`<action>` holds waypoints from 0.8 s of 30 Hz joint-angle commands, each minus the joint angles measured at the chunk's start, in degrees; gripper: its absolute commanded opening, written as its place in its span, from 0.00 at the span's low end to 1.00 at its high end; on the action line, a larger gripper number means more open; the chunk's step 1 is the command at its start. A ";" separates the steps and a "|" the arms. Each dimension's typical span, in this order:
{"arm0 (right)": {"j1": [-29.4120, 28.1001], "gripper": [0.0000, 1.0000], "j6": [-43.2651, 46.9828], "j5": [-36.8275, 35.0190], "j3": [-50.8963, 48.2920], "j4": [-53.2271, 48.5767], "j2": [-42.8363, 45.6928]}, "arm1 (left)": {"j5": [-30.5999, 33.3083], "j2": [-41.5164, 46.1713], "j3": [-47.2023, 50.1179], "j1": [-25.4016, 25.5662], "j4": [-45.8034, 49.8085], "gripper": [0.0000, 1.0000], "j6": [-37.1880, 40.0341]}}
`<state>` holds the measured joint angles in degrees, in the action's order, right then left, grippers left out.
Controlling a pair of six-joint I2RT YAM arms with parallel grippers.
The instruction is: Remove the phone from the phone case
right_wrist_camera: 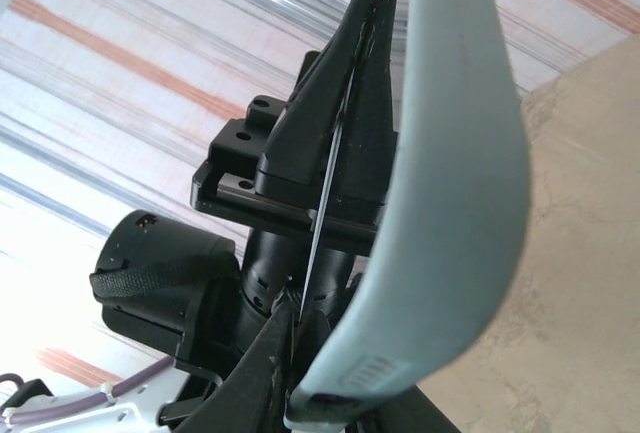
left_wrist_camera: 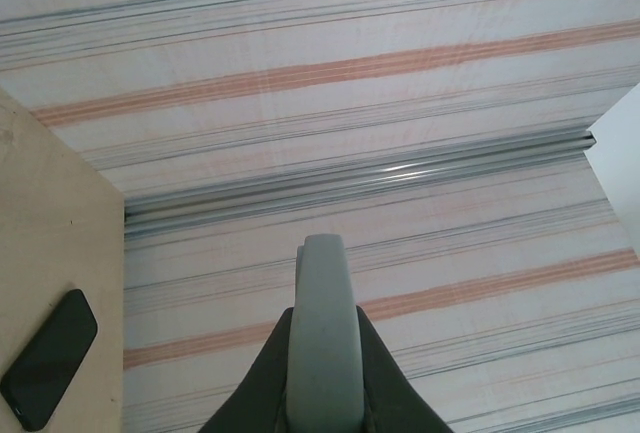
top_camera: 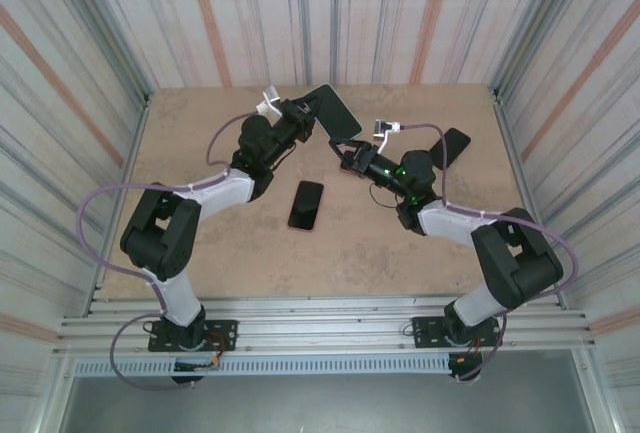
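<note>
two robot arms meet over a tan table (top_camera: 190, 163) inside a booth with striped walls. the left gripper (top_camera: 314, 113) holds a grey phone case (top_camera: 337, 113) up in the air, clear of the table. its two fingers are pressed together on the case, one against each flat side. in the left wrist view the phone case (left_wrist_camera: 325, 338) stands edge-on and rises straight up from between the dark fingers (left_wrist_camera: 258, 388).

the right gripper (top_camera: 352, 156) sits just below the case, at its lower end. in the right wrist view the phone case (right_wrist_camera: 450, 203) curves like a shell. its bottom edge lies between the right gripper's (right_wrist_camera: 340, 403) fingers, which are not yet clamped on that edge. the left gripper's black body is close behind the case.

a black phone (top_camera: 306, 204) lies flat on the table, below the case and well apart from it, with neither gripper touching it. a second dark phone (top_camera: 455, 141) lies on the table to the right of the case, partly hidden by the right arm. whether anything is still inside the case cannot be told.
</note>
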<state>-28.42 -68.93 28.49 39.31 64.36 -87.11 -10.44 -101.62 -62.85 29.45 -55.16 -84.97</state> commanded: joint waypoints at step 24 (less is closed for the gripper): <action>1.00 0.19 4.59 1.83 0.33 -0.55 0.81 | 0.80 1.72 -0.34 -0.76 -3.07 0.00 -2.79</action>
<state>-27.81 -64.01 29.30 37.93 62.94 -85.49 -9.80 -101.62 -62.85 28.93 -54.19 -86.24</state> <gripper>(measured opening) 0.197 0.128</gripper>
